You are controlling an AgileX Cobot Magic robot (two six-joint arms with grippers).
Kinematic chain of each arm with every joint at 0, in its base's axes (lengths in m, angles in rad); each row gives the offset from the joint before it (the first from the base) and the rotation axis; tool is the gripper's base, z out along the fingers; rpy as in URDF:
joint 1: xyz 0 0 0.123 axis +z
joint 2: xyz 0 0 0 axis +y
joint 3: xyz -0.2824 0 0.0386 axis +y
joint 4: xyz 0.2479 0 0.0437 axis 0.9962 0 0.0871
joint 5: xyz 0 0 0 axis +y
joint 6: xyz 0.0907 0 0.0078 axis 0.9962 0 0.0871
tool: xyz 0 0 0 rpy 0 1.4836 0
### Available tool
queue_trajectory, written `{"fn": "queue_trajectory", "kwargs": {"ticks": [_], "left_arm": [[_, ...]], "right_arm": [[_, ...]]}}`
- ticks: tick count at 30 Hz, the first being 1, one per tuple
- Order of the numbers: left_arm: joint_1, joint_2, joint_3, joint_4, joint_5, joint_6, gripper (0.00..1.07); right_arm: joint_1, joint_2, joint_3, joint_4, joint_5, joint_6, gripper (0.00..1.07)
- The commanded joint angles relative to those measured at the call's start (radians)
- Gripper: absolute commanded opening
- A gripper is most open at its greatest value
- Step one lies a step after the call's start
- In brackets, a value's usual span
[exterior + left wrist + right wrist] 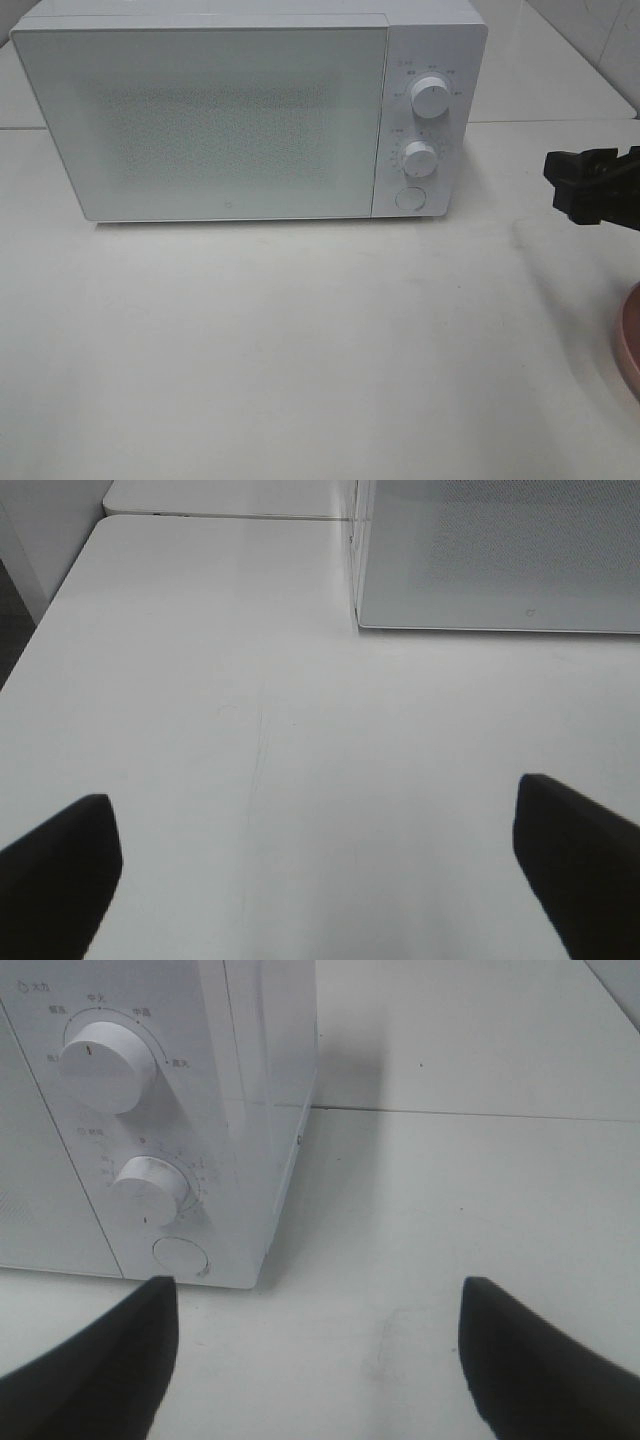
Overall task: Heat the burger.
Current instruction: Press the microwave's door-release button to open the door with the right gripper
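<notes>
Table (300, 350): white and matte, it runs under everything you see, with a seam line towards the back.
Microwave (200, 120): white, standing at the back of the table and facing you; its door is shut and the speckled window gives no view inside.
Controls: on the panel to the right of the door you have an upper knob (430, 97), a lower knob (420, 158) and a round button (409, 198) beneath them.
Left gripper (320, 870): your wrist view shows both black fingers spread wide over bare table, nothing between them, with the microwave's lower front corner ahead.
Right gripper (320, 1370): fingers also wide apart and holding nothing; it hangs to the right of the microwave, clear of it, pointed towards the control panel side.
Plate (630, 340): only a pink rim shows at the right edge of the high view, on the table below the right gripper.
Burger: none of your three views shows it, so you cannot tell where it sits.
</notes>
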Motion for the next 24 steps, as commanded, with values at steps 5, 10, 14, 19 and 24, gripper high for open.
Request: {"fn": "queue_trajectory", "kwargs": {"ticks": [5,10,14,19,24], "left_arm": [[0.001,-0.024,0.003,-0.004,-0.013,-0.001,1.0],[0.001,-0.024,0.003,-0.004,-0.013,-0.001,1.0],[0.001,-0.024,0.003,-0.004,-0.013,-0.001,1.0],[0.001,-0.024,0.003,-0.004,-0.013,-0.001,1.0],[0.001,-0.024,0.003,-0.004,-0.013,-0.001,1.0]], "right_arm": [[-0.005,0.084,0.003,0.004,-0.127,-0.014,0.75],[0.06,0.131,0.003,0.077,-0.182,-0.054,0.75],[0.15,0.194,0.003,0.165,-0.255,-0.134,0.75],[0.255,0.278,0.003,0.305,-0.367,-0.227,0.75],[0.359,0.354,0.003,0.442,-0.477,-0.249,0.75]]}}
